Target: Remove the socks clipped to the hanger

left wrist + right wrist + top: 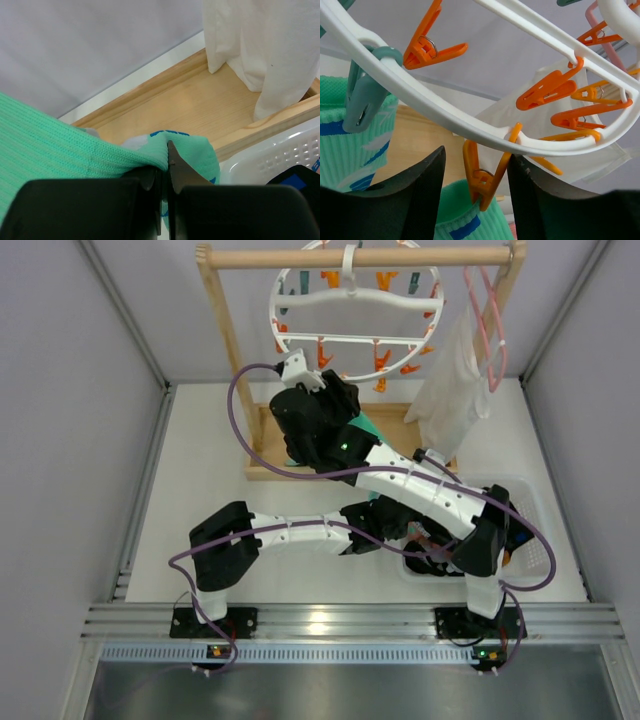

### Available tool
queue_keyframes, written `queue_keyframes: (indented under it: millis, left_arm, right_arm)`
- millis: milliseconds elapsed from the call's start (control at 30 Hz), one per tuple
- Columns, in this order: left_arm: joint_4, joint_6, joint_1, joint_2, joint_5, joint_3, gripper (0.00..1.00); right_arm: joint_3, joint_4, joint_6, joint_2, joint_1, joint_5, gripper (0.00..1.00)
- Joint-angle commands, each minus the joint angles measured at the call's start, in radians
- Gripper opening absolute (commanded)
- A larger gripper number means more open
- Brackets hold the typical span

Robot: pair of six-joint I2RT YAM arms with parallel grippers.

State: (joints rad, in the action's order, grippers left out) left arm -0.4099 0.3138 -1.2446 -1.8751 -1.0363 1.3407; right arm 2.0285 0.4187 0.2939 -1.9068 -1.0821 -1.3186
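Under ring hanger | R gripper spread wide, fingers straddling orange clip, apparently to pinch it open | L gripper clamped on teal sock, likely ready to pull it free | sock hangs clipped; 2nd sock beside it on teal clip | basket near, prob. for drop

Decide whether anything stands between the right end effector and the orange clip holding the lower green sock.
Nothing visible does. The orange clip hangs inside the open right end effector, pinching the green sock just beneath the white hanger.
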Motion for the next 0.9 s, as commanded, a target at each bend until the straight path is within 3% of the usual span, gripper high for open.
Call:
queue_keyframes:
  millis: [0, 200, 467, 633, 867]
  left_arm:
    - [-0.052, -0.016, -0.004, 0.007, 0.009, 0.003, 0.00]
    - [-0.052, -0.021, -0.003, 0.002, 0.007, 0.002, 0.00]
    - [-0.050, -0.024, 0.001, 0.013, -0.013, -0.011, 0.00]
    - [-0.049, -0.050, 0.010, 0.056, -0.034, -0.057, 0.00]
    - [-0.044, -0.203, 0.007, 0.181, -0.045, -0.248, 0.00]
  right_arm:
    - [-0.005, -0.138, 0.051, 0.020, 0.017, -0.030, 0.49]
    - [-0.019, -0.182, 0.099, 0.017, 0.021, -0.036, 0.39]
    - [-0.019, -0.173, 0.080, 0.017, 0.019, -0.030, 0.10]
    - [-0.019, -0.138, 0.027, 0.029, 0.017, -0.001, 0.00]
    - [-0.021, -0.118, -0.021, 0.048, 0.019, 0.039, 0.00]
